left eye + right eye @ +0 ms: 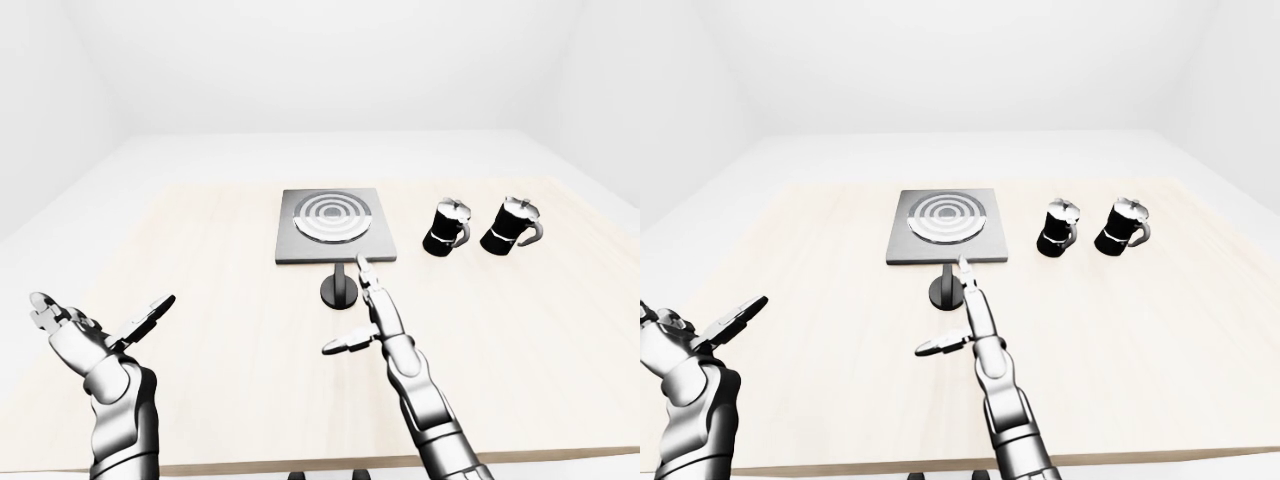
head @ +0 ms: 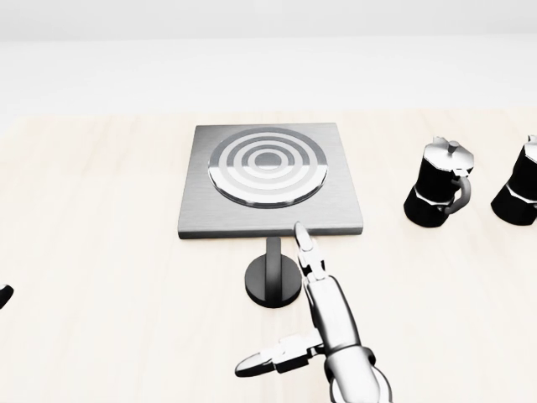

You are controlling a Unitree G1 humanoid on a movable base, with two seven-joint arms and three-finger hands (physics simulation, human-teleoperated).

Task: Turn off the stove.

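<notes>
Brushed-metal stove (image 2: pixel 270 180); pale matt wood table (image 1: pixel 200 300); glossy black pots (image 1: pixel 446 228)

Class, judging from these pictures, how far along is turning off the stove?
Done: nothing visible yet. In hand: the right hand, fingers open, reaches up beside the knob below the stove. Left: grip and turn it. The left hand hangs open, apart.

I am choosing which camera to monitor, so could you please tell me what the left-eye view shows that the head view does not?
Only the left-eye view shows the left hand, open at lower left, both moka pots whole, and the table's edges with white walls. Only the head view shows the knob and burner rings up close. Both share the stove and the open right hand reaching toward the knob.
</notes>
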